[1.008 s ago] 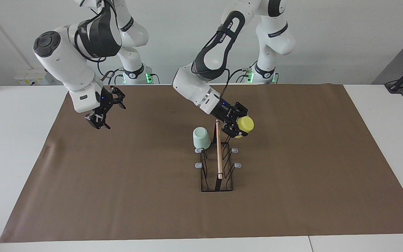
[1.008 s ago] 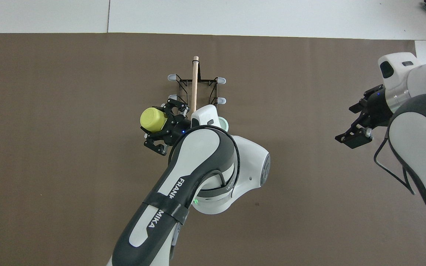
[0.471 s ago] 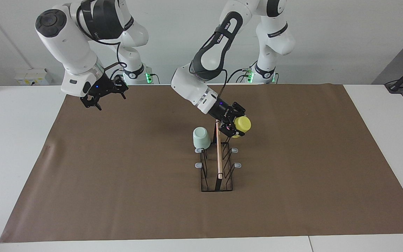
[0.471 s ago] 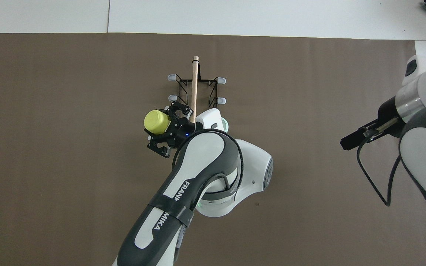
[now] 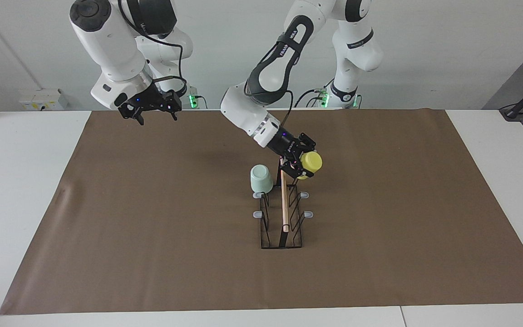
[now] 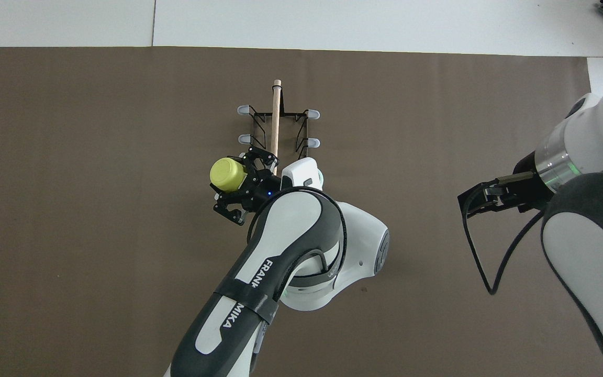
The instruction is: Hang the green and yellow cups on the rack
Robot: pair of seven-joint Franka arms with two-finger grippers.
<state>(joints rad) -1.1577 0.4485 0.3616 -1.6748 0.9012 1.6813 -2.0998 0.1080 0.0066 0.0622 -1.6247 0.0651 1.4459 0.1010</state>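
The black wire rack [image 5: 283, 218] with its wooden rod stands at the middle of the table and also shows in the overhead view [image 6: 275, 115]. The mint green cup [image 5: 261, 178] sits upside down on the rack's prong nearest the robots, on the right arm's side; in the overhead view only its edge [image 6: 322, 177] shows under the left arm. My left gripper [image 5: 301, 164] is shut on the yellow cup [image 5: 311, 162] and holds it tilted beside the rack's robot-side end, on the left arm's side [image 6: 226, 174]. My right gripper [image 5: 156, 113] is open, empty and raised.
A brown mat [image 5: 152, 227] covers most of the white table. Four grey-tipped prongs [image 5: 308, 214] of the rack stand bare. The left arm's elbow hangs over the mat between the rack and the robots [image 6: 327, 251].
The left gripper has carried the yellow cup a little closer to the rack. The right arm has lifted and drawn back toward its base, turning its gripper.
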